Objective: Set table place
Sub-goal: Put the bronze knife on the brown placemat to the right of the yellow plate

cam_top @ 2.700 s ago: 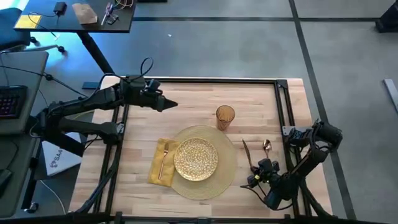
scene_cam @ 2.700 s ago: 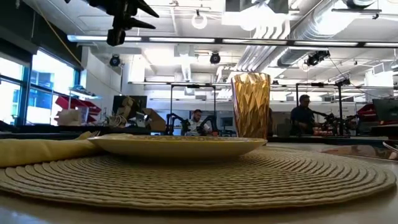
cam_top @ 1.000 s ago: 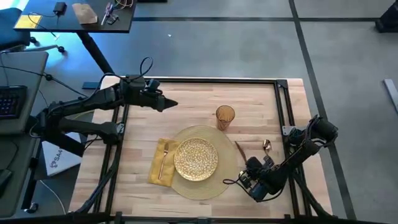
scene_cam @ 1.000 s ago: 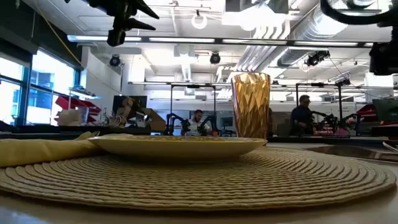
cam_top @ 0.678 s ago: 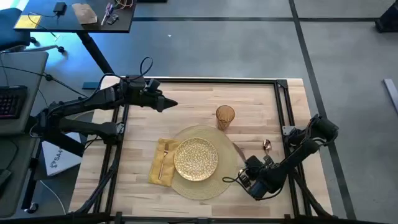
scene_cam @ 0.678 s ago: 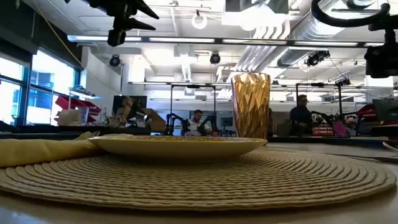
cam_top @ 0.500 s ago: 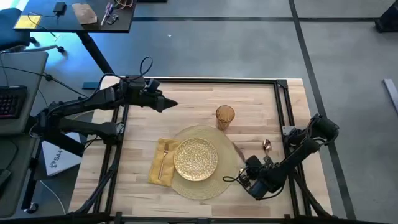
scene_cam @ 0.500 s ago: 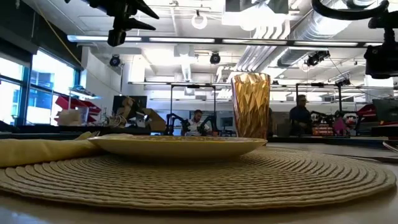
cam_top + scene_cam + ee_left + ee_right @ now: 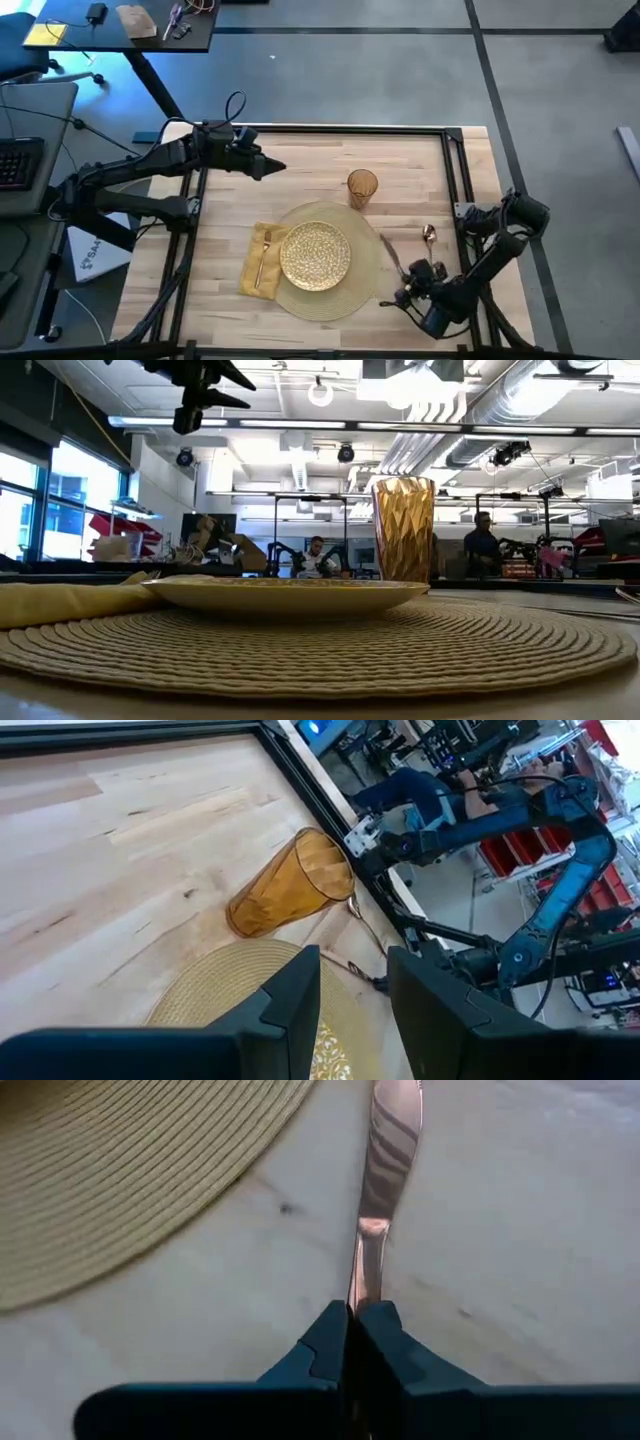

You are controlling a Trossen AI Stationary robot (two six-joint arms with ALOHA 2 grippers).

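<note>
Knife placement is in hand: the right end effector (image 9: pixel 352 1342) is clamped on the knife (image 9: pixel 385 1160) handle, the blade ahead of it on the surface (image 9: pixel 330 160), beside the placemat (image 9: pixel 120 1170). Next: release cleanly. The left end effector (image 9: pixel 350 985), slightly open and empty, waits.

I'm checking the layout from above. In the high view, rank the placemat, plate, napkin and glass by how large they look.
1. Placemat
2. Plate
3. Napkin, though the placemat and plate cover part of it, so its full size is unsure
4. Glass
</note>
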